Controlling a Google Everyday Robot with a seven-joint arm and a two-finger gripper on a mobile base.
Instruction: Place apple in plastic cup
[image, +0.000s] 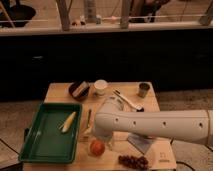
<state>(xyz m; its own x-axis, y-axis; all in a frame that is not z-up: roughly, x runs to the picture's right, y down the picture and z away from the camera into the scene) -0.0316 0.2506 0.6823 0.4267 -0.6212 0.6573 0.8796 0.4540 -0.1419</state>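
Observation:
The apple, small, round and orange-red, lies on the wooden table near its front edge, just right of the green tray. My white arm reaches in from the right across the middle of the table. The gripper hangs at the arm's left end, just above and to the right of the apple, mostly hidden under the arm. The see-through plastic cup does not show; the arm covers the middle of the table.
A green tray at the front left holds a pale yellow piece. At the back stand a dark bowl, a white cup and a small dark metallic cup. A dark grape bunch lies front right.

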